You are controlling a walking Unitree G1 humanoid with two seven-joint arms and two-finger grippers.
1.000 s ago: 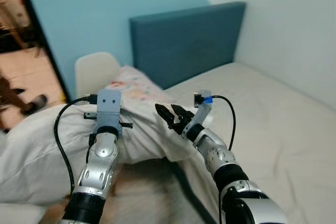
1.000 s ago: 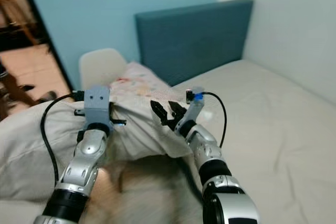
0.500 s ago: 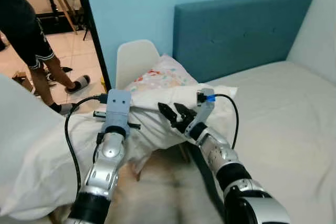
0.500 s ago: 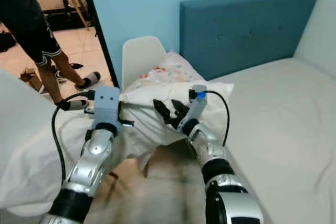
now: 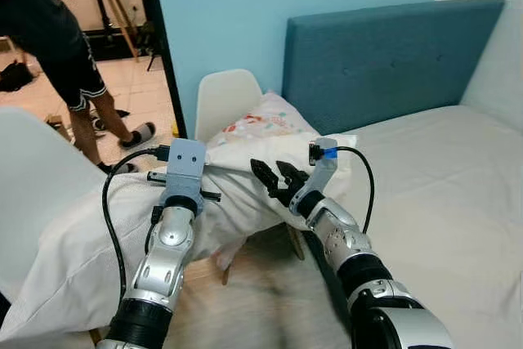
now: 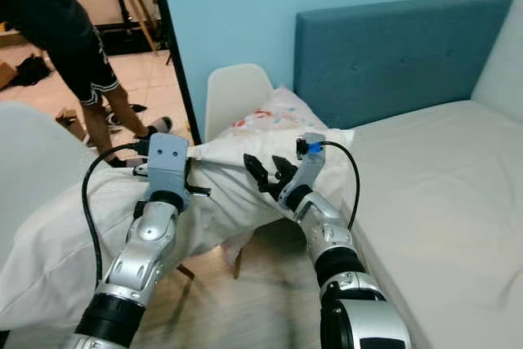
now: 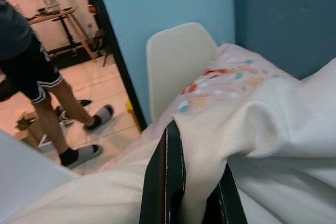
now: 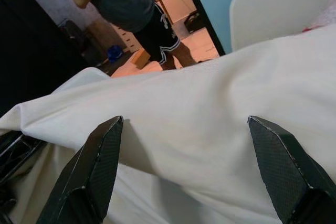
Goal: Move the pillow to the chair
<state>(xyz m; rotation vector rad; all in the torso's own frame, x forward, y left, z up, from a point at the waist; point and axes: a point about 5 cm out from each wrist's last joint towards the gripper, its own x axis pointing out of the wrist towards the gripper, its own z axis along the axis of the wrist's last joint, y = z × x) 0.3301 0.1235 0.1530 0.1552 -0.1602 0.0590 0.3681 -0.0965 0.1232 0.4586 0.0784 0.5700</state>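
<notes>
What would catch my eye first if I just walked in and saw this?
Most likely the big cream pillow draped across the front of the scene, its fabric pinched in the left gripper, with the right gripper open just beside its upper edge. Behind it stands a white chair with a flower-print pillow on its seat, next to the blue headboard. A person stands in the doorway at far left.

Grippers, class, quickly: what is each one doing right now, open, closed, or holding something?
Left gripper: closed, pinching a fold of the white pillow.
Right gripper: open, fingers spread, against the pillow but not clamped on it.
</notes>
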